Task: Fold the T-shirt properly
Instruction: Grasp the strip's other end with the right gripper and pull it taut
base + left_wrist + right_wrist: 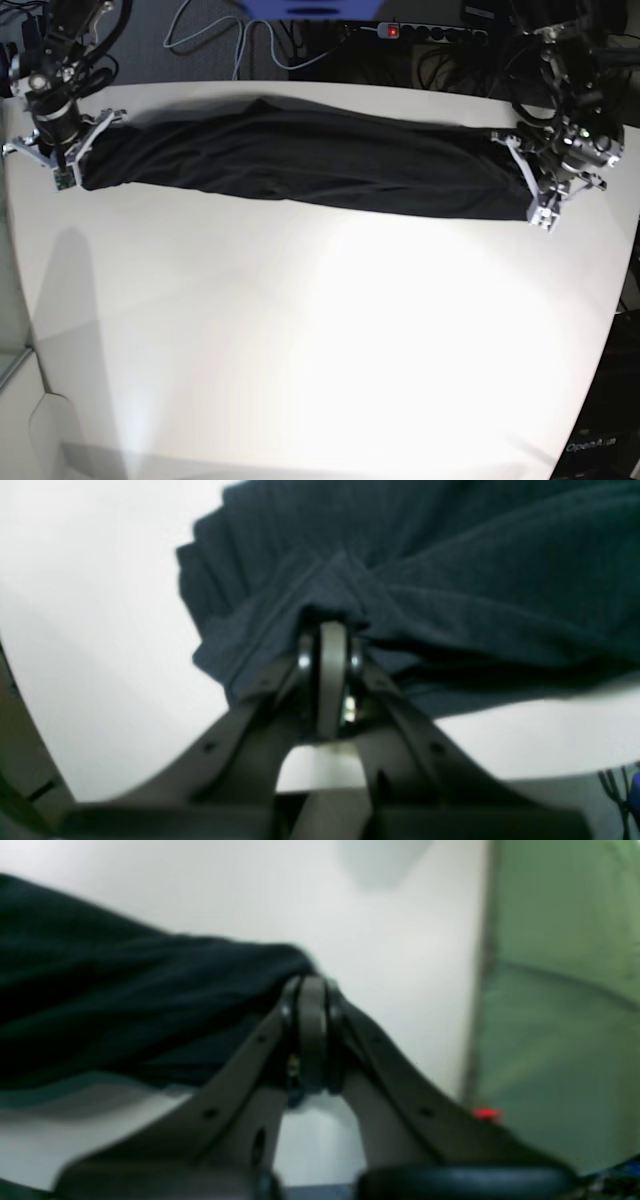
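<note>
Base view: the large plain black T-shirt (300,160) of thin soft fabric is pulled into a long, narrow, softly creased band along the far side of my white table (320,340). My left gripper (527,186) is clamped on one end, my right gripper (78,152) on the other. Left wrist view: cloth bunches in radiating folds at my closed tips.

The white desk (320,350) carried one garment. The black T-shirt (300,155) lay stretched in a long band across its far side.
</note>
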{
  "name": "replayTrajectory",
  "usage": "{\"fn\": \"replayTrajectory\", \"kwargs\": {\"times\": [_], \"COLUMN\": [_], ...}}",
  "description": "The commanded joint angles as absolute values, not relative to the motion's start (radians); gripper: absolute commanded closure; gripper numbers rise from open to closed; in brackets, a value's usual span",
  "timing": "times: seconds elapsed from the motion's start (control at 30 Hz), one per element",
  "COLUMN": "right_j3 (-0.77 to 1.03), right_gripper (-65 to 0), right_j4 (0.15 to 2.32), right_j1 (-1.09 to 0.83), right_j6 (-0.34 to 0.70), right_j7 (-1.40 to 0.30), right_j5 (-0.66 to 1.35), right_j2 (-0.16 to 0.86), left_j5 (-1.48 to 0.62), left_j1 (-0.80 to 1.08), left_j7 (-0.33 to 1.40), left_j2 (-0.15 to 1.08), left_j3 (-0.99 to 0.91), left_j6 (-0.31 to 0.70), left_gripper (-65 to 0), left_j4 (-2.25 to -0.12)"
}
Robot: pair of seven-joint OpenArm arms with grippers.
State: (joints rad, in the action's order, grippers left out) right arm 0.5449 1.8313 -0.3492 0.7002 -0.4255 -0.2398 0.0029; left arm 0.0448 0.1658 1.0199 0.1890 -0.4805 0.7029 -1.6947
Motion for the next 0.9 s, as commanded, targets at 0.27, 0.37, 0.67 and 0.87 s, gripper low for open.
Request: {"fn": "replayTrajectory", "kwargs": {"times": [0.27,0.37,0.67,0.87], "right_j3": [0.545,0.544,0.549,0.55], "right_gripper": [-0.6,-0.6,-0.6,-0.6], "right_j4": [1.782,1.735,1.584,1.497], "right_j1": [-0.348,-0.338,-0.303,-0.229], "right_j6": [0.698,0.698,0.698,0.698], "right_j7": [-0.41,-0.41,-0.315,-0.32], "right_j5": [-0.237,-0.237,-0.239,-0.239], "right_j2": [-0.007,-0.012,0.004,0.041], "left_j5": [0.039,0.039,0.174,0.213], "left_j1": [0.148,0.142,0.113,0.099], "left_j7": [1.007,1.006,0.877,0.868], "left_j2": [0.209,0.209,0.174,0.163], "left_j3": [-0.481,-0.481,-0.483,-0.483], "left_j6": [0.698,0.698,0.698,0.698], "left_gripper": [-1.2,-1.2,-1.2,-1.2], "left_j4": [-1.664,-1.624,-1.504,-1.488]}}
